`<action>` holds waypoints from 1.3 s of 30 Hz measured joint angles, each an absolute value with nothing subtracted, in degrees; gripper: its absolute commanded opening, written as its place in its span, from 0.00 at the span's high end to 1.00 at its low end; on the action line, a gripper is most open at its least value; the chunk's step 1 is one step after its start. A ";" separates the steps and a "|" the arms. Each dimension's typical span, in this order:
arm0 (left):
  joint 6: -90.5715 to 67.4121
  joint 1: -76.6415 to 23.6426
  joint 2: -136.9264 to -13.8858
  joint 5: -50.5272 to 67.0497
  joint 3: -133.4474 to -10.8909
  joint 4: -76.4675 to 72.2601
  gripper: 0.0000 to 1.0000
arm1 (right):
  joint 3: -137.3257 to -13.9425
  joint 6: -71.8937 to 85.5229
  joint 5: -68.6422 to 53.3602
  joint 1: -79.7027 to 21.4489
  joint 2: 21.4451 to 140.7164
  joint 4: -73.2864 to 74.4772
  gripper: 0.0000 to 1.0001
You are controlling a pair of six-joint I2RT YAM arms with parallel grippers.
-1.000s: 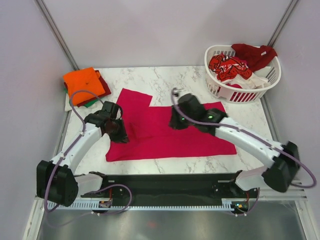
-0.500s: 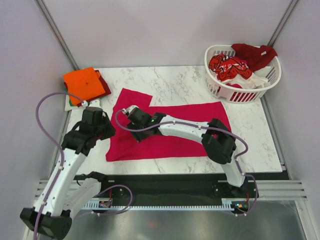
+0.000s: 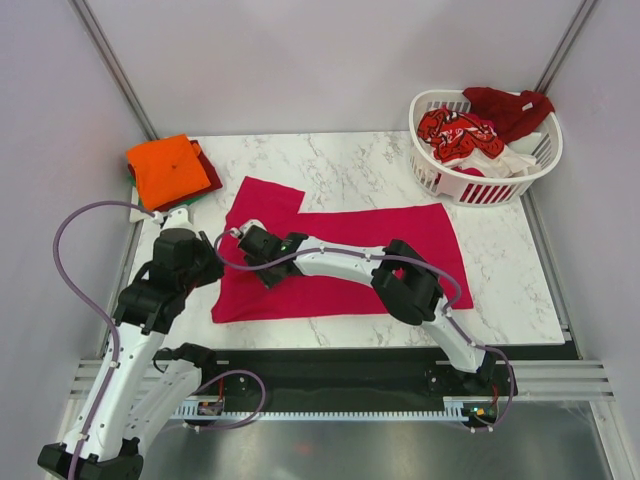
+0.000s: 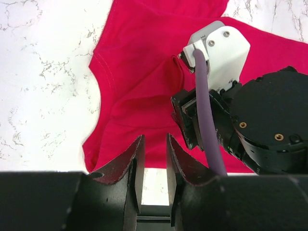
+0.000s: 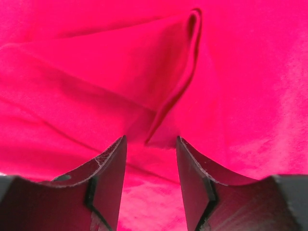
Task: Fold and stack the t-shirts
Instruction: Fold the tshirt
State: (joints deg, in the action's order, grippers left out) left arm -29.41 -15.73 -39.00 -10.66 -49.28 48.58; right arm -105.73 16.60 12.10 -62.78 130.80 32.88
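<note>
A magenta-red t-shirt (image 3: 340, 250) lies spread flat on the marble table, one sleeve pointing to the back left. My right arm reaches across it to the left. The right gripper (image 3: 258, 262) hovers open just over the cloth (image 5: 96, 72), with a raised crease (image 5: 185, 82) ahead of its fingertips and nothing between them (image 5: 150, 142). My left gripper (image 3: 205, 262) sits by the shirt's left edge (image 4: 139, 62), its jaws a little apart and empty (image 4: 154, 137), and it looks at the right gripper's body (image 4: 260, 120). Folded t-shirts, orange (image 3: 165, 168) on top, are stacked at the back left.
A white slatted basket (image 3: 440, 180) at the back right holds a red-patterned t-shirt (image 3: 455, 130), a dark red one (image 3: 505, 105) and a white one (image 3: 515, 160). Dark red (image 3: 208, 172) and green (image 3: 190, 200) cloth peek from under the orange shirt. Grey walls stand close on both sides.
My right arm has swung from the shirt's middle to its left part and its jaws have opened. My left arm has pulled back off the shirt to the left.
</note>
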 measured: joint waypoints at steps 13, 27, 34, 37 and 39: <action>-29.39 -15.73 -39.00 -11.49 -48.93 48.01 0.69 | -108.33 15.46 19.79 -62.74 132.86 34.79 0.89; -29.39 -15.73 -40.03 -11.68 -48.66 47.86 0.69 | -111.07 9.43 32.25 -60.88 132.94 35.42 0.66; -29.10 -15.73 -41.85 -11.53 -48.66 47.81 0.55 | -113.45 6.39 36.71 -56.21 132.99 35.18 0.12; -28.29 -15.73 -44.42 -9.65 -48.69 47.09 0.46 | -112.95 6.46 37.41 -53.54 132.53 35.11 0.08; -27.90 -15.84 -47.99 -8.01 -48.77 46.44 0.39 | -111.02 6.83 37.39 -51.51 130.82 34.96 0.05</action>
